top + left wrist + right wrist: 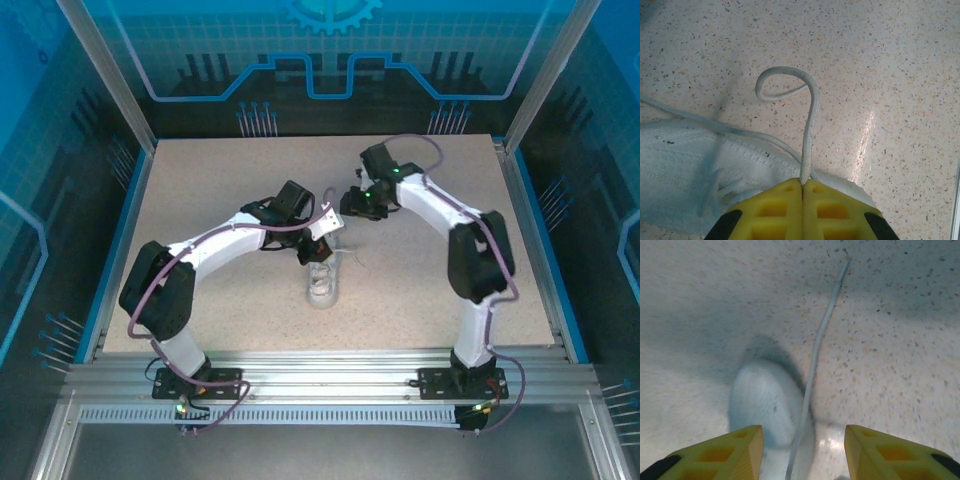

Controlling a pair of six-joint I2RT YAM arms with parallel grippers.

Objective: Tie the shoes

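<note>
Your shoe (322, 285) sits in the middle of the table (200, 200), and its long axis runs from the arm bases toward the back wall. Both grippers hang over its far end.

The left gripper (802, 182) is directly above the shoe's edge, with its yellow fingers pressed together on a lace (810, 120). That lace rises from the pinch and curls into a small open loop hanging in the air above the gripper.

The right gripper (802, 430) is just beyond the shoe with its fingers apart and holding nothing. A loose strand (822, 335) passes between those fingers without touching either one. It runs from the shoe straight away across the table, roughly along the gripper's line of sight. You cannot tell whether this strand is the far part of the clamped lace or a second one.

The next move likely depends on that strand. It is already centred between the right fingers, so the right arm is the better placed of the two.

The speckled tabletop is flat and glossy, and there is bare room on every side of the shoe.
</note>
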